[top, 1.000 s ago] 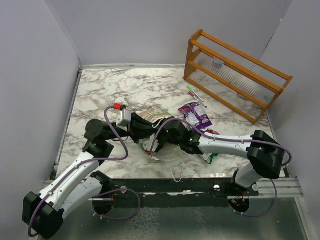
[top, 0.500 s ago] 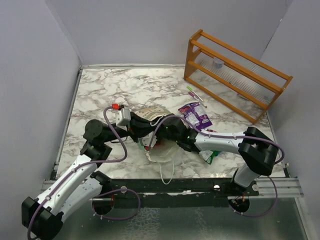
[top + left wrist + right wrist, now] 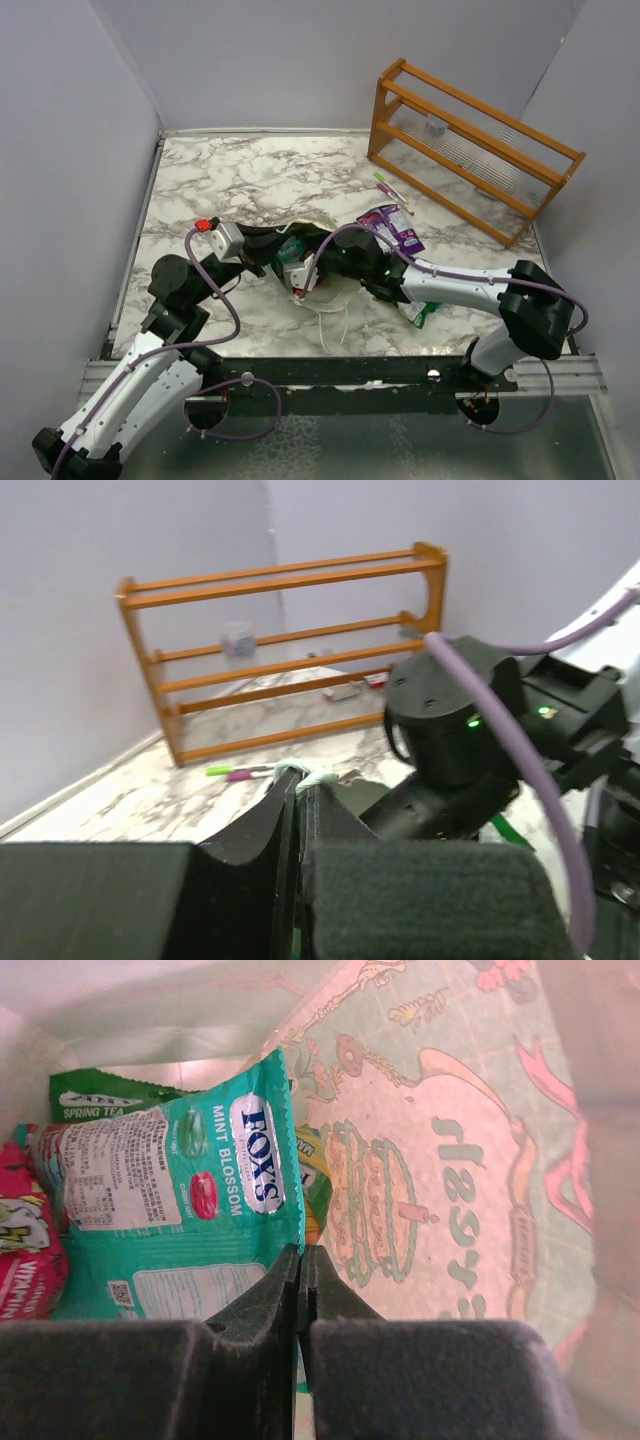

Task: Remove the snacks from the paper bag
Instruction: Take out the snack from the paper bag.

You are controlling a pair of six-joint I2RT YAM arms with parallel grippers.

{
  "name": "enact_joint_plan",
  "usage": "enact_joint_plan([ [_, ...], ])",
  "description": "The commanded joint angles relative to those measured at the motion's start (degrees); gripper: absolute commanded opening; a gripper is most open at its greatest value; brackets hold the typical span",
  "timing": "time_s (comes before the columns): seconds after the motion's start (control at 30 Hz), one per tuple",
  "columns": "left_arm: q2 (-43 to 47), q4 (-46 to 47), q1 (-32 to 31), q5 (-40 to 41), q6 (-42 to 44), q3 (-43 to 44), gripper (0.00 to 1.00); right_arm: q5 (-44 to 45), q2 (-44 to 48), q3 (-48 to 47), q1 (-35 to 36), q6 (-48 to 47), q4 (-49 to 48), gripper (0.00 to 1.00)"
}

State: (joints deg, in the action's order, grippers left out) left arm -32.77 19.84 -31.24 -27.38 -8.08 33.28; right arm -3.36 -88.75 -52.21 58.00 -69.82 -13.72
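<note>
Our right gripper [image 3: 300, 1256] is inside the paper bag [image 3: 460, 1110]. Its fingers are pressed together on the side edge of a teal packet [image 3: 180, 1210], which spreads to the left of the tips. The label reads "FOX'S MINT BLOSSOM". Behind it and to the left of the fingers, a green packet [image 3: 110, 1100] reads "SPRING TEA". At the far left, a red packet [image 3: 22, 1245] shows part of a word, possibly "VITAMIN". The lettering on the bag wall to the right of the fingers shows through mirrored, and we cannot read it. We judge the teal packet light, crinkly and slick, with loose sweets inside. The flat seam is the right place to hold it, though an edge bite may slip or let the packet swing. Our left gripper [image 3: 298, 792] has its fingers shut on a pale mint fold of the bag's rim, pinched between the tips. Seen from above, the bag stands open between both wrists. A purple packet [image 3: 392, 228] lies already out on the table, beyond the right wrist.
</note>
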Motion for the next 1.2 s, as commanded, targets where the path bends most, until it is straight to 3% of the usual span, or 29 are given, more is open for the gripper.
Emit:
enact_joint_plan([
  [0.0, 2.77, -2.58, 0.12, 10.74, 5.16, 1.67, 0.0, -3.23, 3.4, -0.34, -0.25, 3.48, -2.78, 0.01],
  [0.4, 3.15, -4.94, 1.25, 23.74, 8.69, 3.14, 0.0, -8.24, 3.61, -8.59, -0.25, 7.41, -4.24, 0.01],
  [0.63, 2.45, -6.36, 1.34, 26.29, 9.73, 4.52, 0.0, -10.47, 3.9, -14.65, -0.28, 8.83, -3.02, 0.01],
  [0.7, 2.47, -8.83, 1.35, 32.03, 9.12, 6.37, 0.0, -11.73, 6.9, -15.35, -0.26, 8.68, -1.54, 0.01],
  [0.87, 3.5, -7.99, 1.36, 33.46, 8.34, 4.73, 0.0, -12.94, 11.44, -16.61, -0.25, 9.79, 0.73, 0.01],
  [1.17, 3.21, -8.54, 1.36, 34.94, 8.37, 3.65, 0.0, -4.71, 19.36, -18.56, -0.25, 11.18, 3.69, 0.01],
])
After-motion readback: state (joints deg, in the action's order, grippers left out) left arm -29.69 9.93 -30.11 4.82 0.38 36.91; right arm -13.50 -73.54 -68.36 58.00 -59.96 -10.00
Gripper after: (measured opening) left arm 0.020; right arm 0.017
